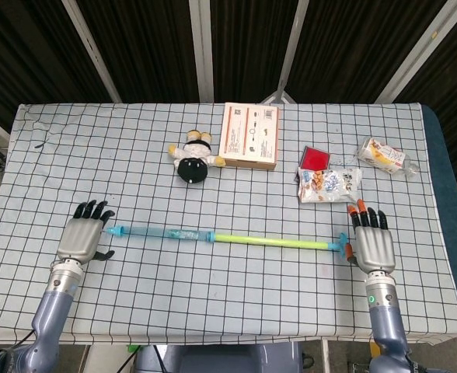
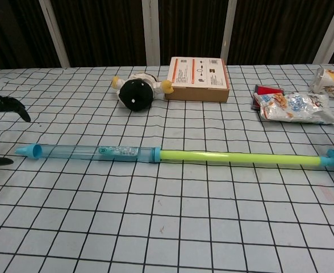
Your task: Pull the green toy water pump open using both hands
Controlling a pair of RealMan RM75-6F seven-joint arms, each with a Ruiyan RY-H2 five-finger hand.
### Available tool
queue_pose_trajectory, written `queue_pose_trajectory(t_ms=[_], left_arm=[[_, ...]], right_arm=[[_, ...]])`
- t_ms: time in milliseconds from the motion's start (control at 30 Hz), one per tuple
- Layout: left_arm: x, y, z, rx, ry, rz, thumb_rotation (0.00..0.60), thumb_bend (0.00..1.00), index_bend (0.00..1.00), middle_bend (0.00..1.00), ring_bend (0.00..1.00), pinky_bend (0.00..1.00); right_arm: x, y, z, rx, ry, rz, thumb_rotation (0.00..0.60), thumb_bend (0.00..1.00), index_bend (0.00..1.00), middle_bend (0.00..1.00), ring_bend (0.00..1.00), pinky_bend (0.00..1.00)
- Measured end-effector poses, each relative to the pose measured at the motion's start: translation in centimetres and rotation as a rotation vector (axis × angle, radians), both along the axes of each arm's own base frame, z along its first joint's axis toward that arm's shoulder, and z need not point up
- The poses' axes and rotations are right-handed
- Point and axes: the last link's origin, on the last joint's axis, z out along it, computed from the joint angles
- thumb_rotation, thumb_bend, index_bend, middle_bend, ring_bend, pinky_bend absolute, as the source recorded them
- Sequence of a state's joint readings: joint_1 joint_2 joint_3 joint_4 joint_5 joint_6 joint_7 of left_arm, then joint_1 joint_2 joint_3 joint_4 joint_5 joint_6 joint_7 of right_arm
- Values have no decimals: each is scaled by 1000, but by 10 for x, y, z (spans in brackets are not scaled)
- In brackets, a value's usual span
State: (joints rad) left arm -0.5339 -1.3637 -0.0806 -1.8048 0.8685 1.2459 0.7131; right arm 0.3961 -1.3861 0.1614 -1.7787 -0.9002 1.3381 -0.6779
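Both hands lay spread and held nothing: the left hand (image 1: 79, 238) at lower left, the right hand (image 1: 372, 245) at lower right. Between them the toy pump (image 1: 221, 238) lay fully extended across the bench (image 1: 228, 303).

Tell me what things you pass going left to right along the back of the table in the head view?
Black-and-white plush toy → orange-and-white cardboard box → flat red packet → crinkly silver snack bag → small clear wrapped snack pack.
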Motion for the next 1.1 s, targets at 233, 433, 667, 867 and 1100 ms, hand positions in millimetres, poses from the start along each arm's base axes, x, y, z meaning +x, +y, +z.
queue_pose_trajectory(t_ms=[233,433,667,867,1100], left_arm=[[-2,-5,4,-2,-28,8,600,253,197,43,0,0],[-11,-15,13,19,-50,-12,600,252,155,32,0,0],[-28,-42,36,65,-107,-50,600,245,124,22,0,0],[-39,-77,61,97,-156,-110,600,222,99,5,0,0],[-67,-115,90,140,-104,-146,600,208,35,0,0,0]], right_arm=[[-2,2,6,-4,5,-9,600,325,0,0,0,0],[-2,8,11,-9,-1,18,600,271,0,0,0,0],[-4,23,24,-23,-25,78,600,270,0,0,0,0],[-17,44,46,-68,18,142,600,270,0,0,0,0],[-31,71,72,-131,59,228,600,269,0,0,0,0]])
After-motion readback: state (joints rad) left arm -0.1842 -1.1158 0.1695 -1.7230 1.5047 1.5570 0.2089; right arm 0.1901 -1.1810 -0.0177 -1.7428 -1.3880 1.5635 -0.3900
